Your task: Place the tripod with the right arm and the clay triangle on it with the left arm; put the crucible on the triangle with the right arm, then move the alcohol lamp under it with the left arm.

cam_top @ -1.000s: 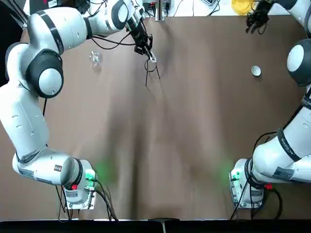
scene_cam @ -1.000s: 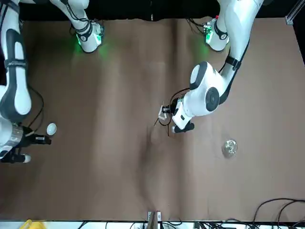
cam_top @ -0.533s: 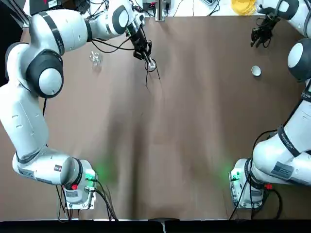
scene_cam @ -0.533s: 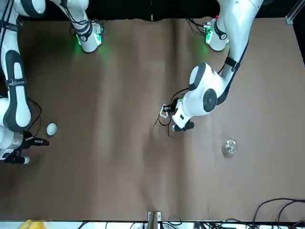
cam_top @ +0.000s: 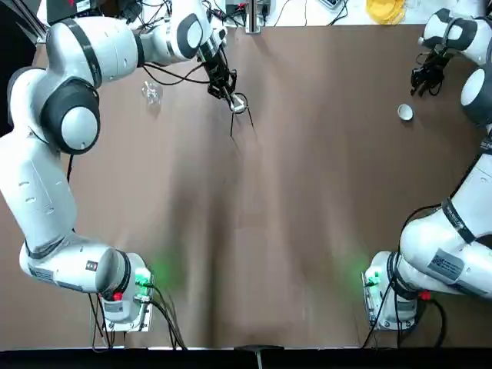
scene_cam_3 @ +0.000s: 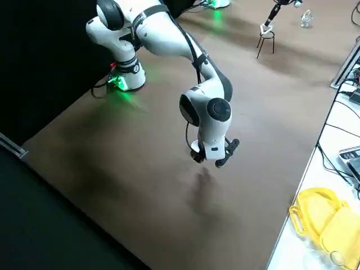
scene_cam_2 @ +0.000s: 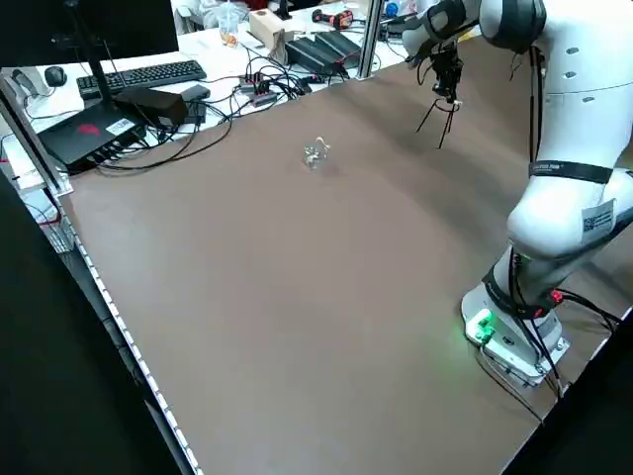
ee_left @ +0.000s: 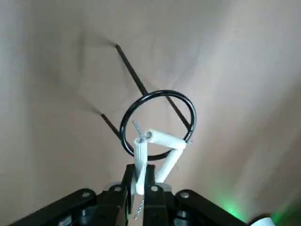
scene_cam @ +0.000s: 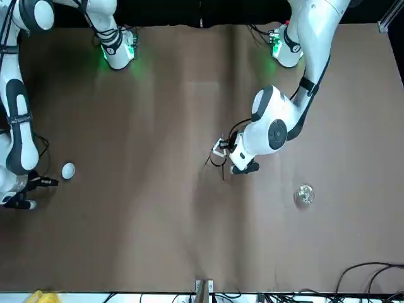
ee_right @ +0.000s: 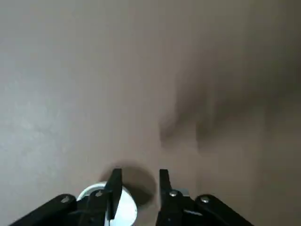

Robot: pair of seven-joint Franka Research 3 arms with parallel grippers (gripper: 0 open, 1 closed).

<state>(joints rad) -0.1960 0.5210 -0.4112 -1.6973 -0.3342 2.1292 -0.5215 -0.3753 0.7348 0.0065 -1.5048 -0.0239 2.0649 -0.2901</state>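
Observation:
The black wire tripod (cam_top: 238,115) stands at the table's far middle. My left gripper (cam_top: 225,86) is shut on one side of the white clay triangle (ee_left: 160,143), which hangs tilted over the near rim of the tripod's ring (ee_left: 157,121); I cannot tell whether they touch. The white crucible (cam_top: 405,113) sits at the far right of the table. My right gripper (cam_top: 424,77) hovers open just beyond the crucible (ee_right: 126,209), nothing between its fingers. The clear alcohol lamp (cam_top: 151,93) stands to the left of the tripod.
A yellow object (cam_top: 383,9) lies past the table's far edge, with cables and devices (scene_cam_2: 297,59) beside it. Wide bare brown tabletop (cam_top: 261,231) stretches between the arm bases and the items.
My right gripper has moved back toward the robot's side and rightward, closer to the crucible. My left gripper has shifted slightly, bringing the triangle over the tripod's ring.

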